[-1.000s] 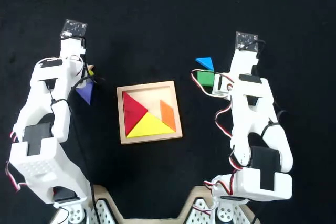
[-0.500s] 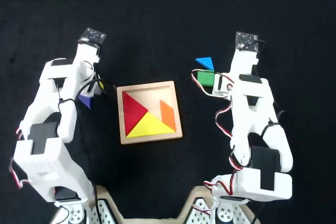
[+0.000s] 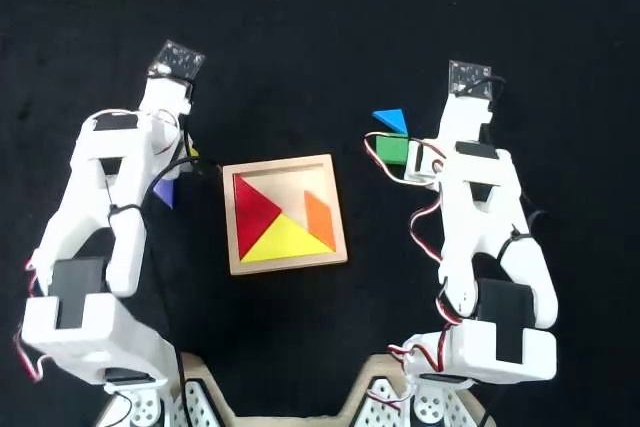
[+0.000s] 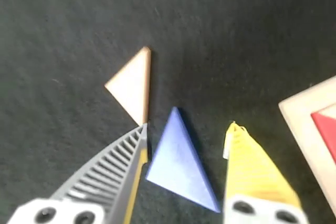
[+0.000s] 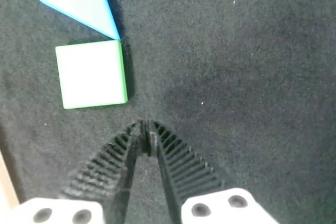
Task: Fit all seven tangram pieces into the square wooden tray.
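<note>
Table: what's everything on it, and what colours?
tray: 1, light wood, middle of cloth
red triangle: 1, red, in tray, left
yellow triangle: 1, yellow, in tray, near side
orange piece: 1, orange, in tray, right
dark blue triangle: 1, dark blue, left of tray
tan triangle: 1, tan, beside dark blue triangle
green square: 1, green, right of tray
light blue triangle: 1, light blue, by green square
cloth: 1, black, under everything
left gripper: 1, grey, yellow, open around dark blue triangle
right gripper: 1, black, shut, beside green square
</note>
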